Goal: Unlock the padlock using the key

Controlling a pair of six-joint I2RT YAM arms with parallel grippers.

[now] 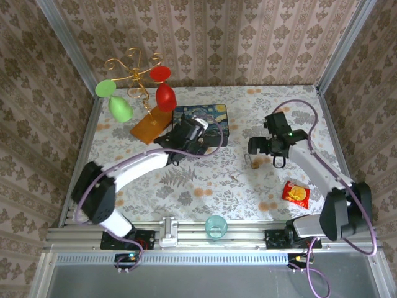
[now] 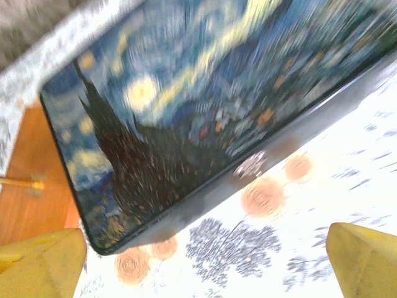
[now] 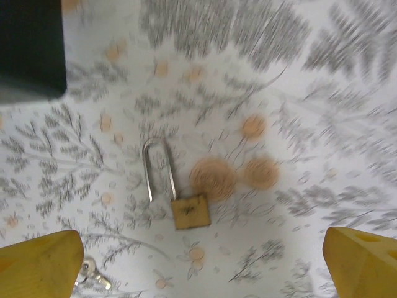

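1. Table (image 1: 124, 180): covered with a pale floral cloth, walled by patterned panels on three sides.

2. Left arm (image 1: 133, 171): reaches from the near left corner toward the middle. The left gripper (image 1: 189, 133) is over the near left part of the painted box. In the left wrist view the left gripper (image 2: 205, 254) has its yellow fingers (image 2: 43, 261) spread wide, with nothing between them.

3. Right arm (image 1: 316, 171): bends in from the near right. The right gripper (image 1: 259, 149) hovers well above the table, near the padlock. In the right wrist view the right gripper (image 3: 201, 248) is spread wide and holds nothing.

4. Painted box (image 1: 208, 118): dark blue with yellow swirls, lying flat, centre rear.

5. Wire stand (image 1: 133, 68): gold, carrying two red and two green drop-shaped pieces, at the rear left.

6. Wooden base (image 1: 151, 126): orange, under the stand, just beside the box's left end.

7. Packet (image 1: 296, 193): red, near right, well apart from the padlock.

8. Cup (image 1: 216, 226): teal, see-through, at the near edge.

9. Padlock (image 1: 255, 164) (image 3: 191, 212): brass body with a silver loop, lying flat on the cloth right of the box, untouched. It is unlocked, with one leg of the loop free of the body.

10. Key (image 3: 93, 274): a small metal piece on the cloth, near the padlock, toward the near left of it. Blurred.
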